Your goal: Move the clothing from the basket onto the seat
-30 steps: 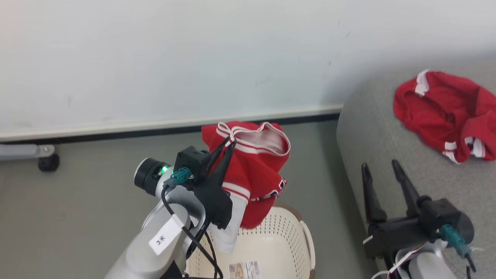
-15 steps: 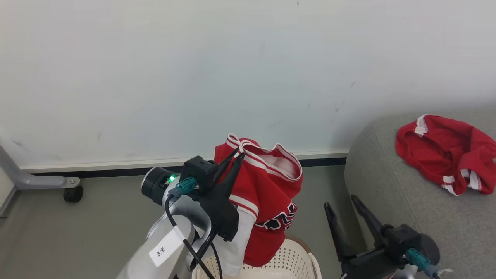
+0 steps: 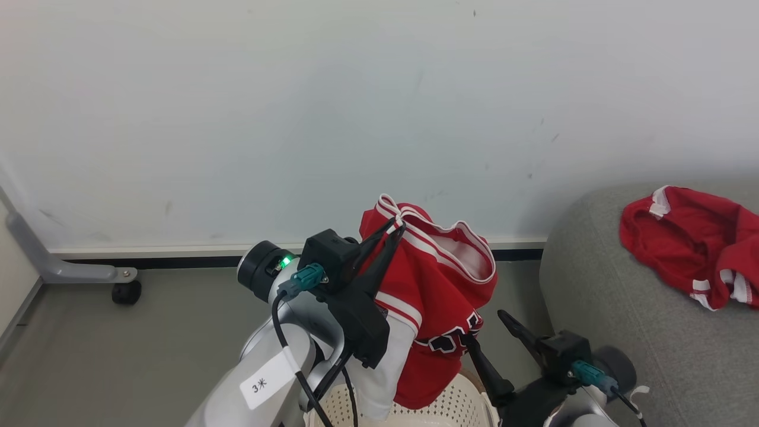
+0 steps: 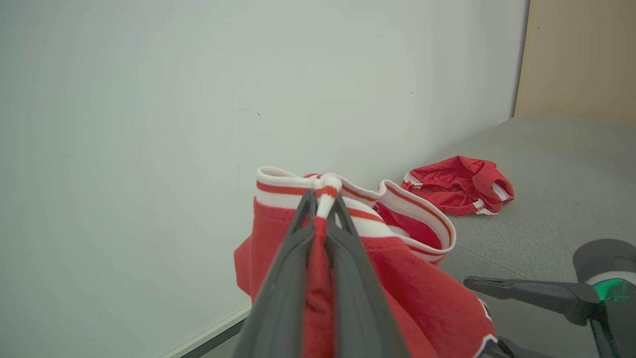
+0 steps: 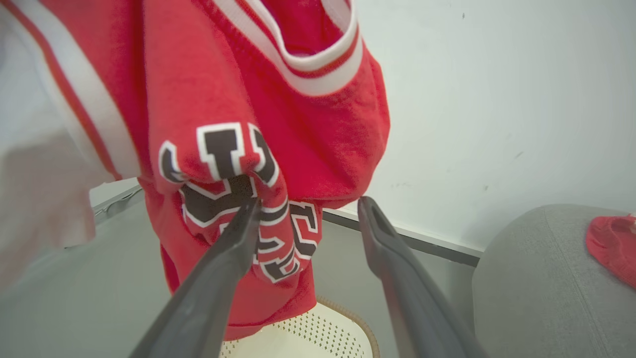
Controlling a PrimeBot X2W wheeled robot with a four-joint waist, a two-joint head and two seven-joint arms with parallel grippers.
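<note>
My left gripper (image 4: 323,199) is clenched on the striped white-and-red neckband of the jersey (image 3: 439,296). Its two fingers are pressed together with a fold of cloth pinched between them. The jersey hangs from that pinch in a loose bunch, with its black lettering facing right and its lowest fold over the open mouth of the basket (image 3: 456,403).

My right gripper (image 5: 309,204) is released, fingers spread and holding nothing. It sits low and just right of the hanging jersey. In the right wrist view one fingertip lies against the lettered fold, though I cannot tell whether it touches the cloth or only stands in front of it. The other finger is clear of the cloth.

The basket is near me, beneath both grippers, and its brown rim shows at the right. Right of it is the grey seat (image 3: 622,332). The shorts (image 3: 682,243) lie crumpled on the seat's top at the far right, well apart from the jersey.

Behind everything is a pale wall (image 3: 296,118). At the far left, a grey leg with a black caster (image 3: 126,292) stands on the floor (image 3: 148,344).
</note>
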